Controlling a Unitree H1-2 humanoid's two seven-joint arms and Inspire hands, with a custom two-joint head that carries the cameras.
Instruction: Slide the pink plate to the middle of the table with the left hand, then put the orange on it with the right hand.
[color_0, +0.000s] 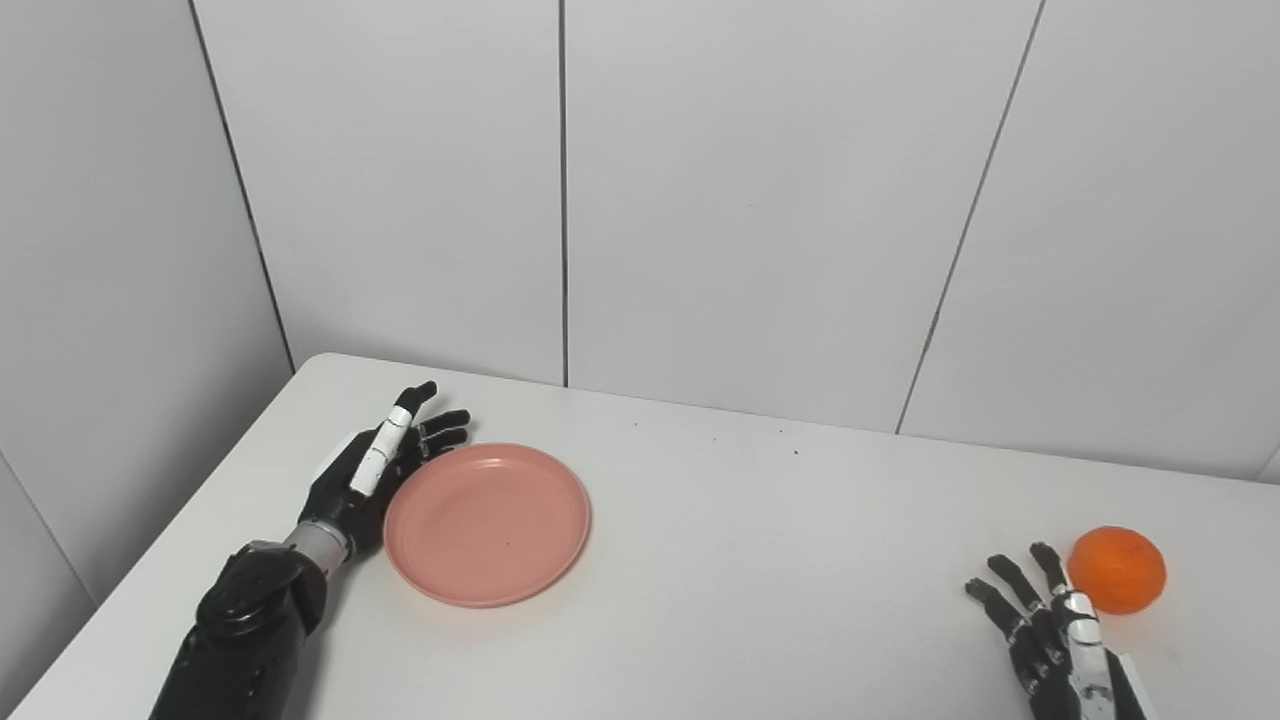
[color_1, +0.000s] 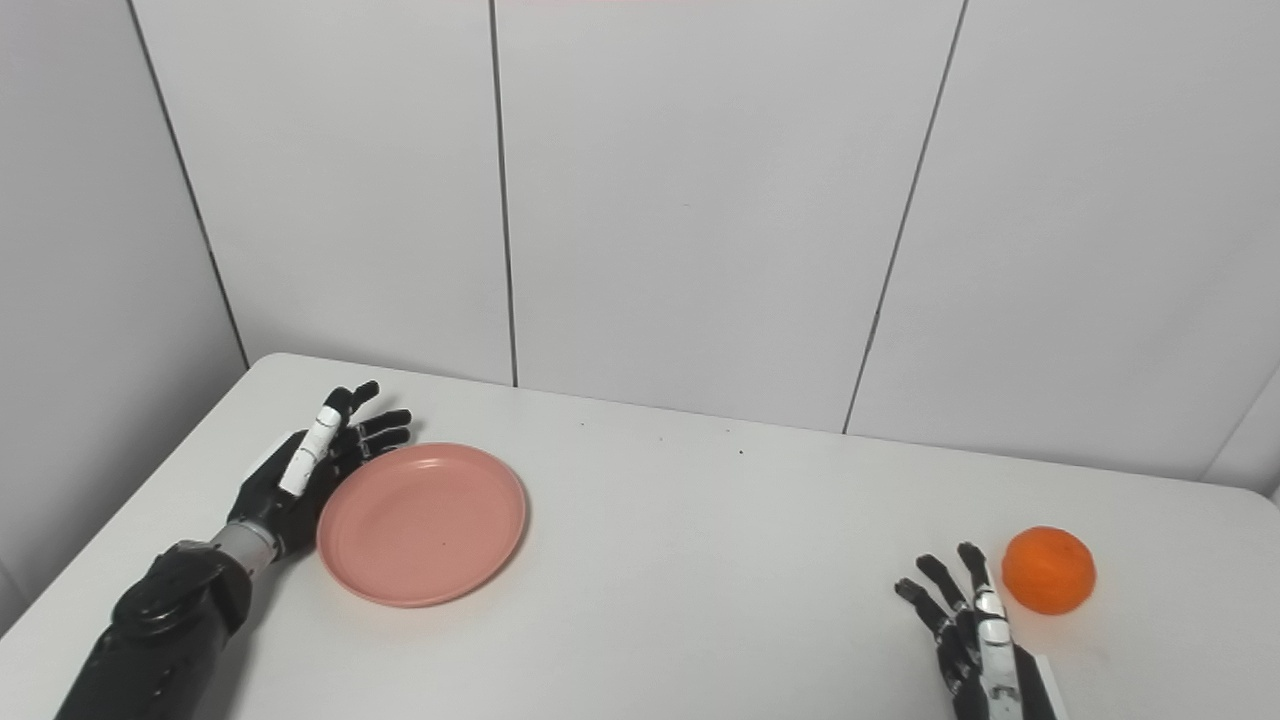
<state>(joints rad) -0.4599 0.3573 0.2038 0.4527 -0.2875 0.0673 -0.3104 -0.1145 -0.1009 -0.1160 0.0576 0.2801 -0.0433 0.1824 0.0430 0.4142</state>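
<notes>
left hand (color_0: 375, 470) open beside flat pink plate (color_0: 487, 524), orange (color_0: 1117, 570) near right hand (color_0: 1050, 630)

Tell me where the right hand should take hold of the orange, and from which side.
Take the orange around its widest middle, coming from its left, where the open right hand waits. It is round, sits free on the table, and nothing crowds it.
</notes>
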